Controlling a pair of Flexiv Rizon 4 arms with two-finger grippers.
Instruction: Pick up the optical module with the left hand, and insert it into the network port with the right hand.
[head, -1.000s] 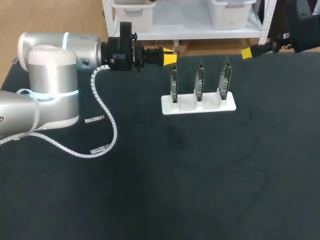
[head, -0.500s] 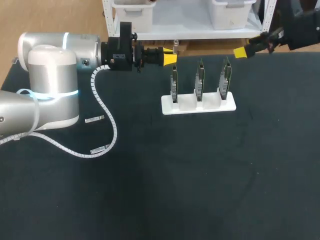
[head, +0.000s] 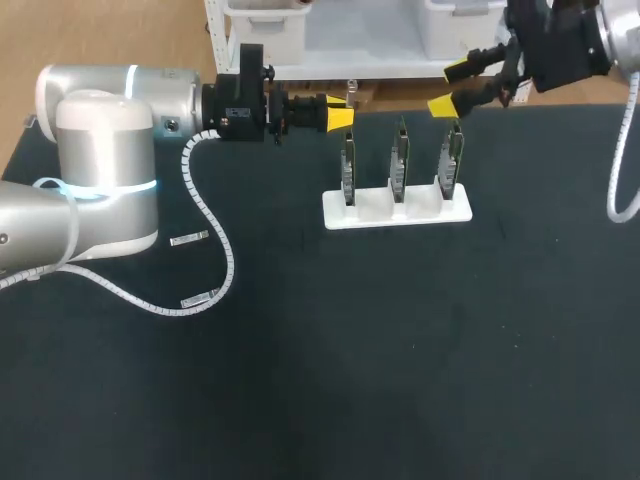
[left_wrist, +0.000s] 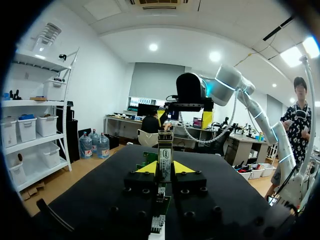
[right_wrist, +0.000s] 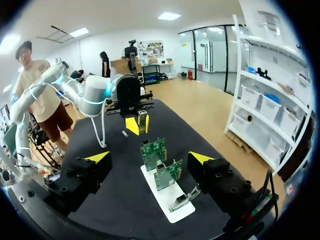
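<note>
1. Standing on the black tabletop (head: 400, 350) towards its far edge, about midway along: a white holder (head: 395, 208) carrying three green circuit boards in a row, all upright on edge, namely the left board (head: 348, 165), the middle board (head: 399, 160) and the right board (head: 450, 158). The right wrist view shows the same row ahead of that gripper. Which part is the network port cannot be made out.
2. Left arm (head: 110, 150): enters from the tabletop's left edge and lies level along the far edge, with a white spiral cable (head: 215, 240) looping down from it onto the tabletop.
3. Left gripper (head: 340, 117): just left of the left board and above it. Its yellow tips are closed on the optical module (left_wrist: 164, 160) from both sides.
4. Optical module: a narrow strip clamped between those tips, its end sticking out past them, held off the tabletop.
5. Right gripper (head: 452, 88): over the far edge, just above the right board's top without touching it. Its fingers are spread wide apart with nothing between them.
6. Two small silvery strips, the nearer strip (head: 200, 298) and the farther strip (head: 188, 239): lying flat near the left edge, beside the cable loop.
</note>
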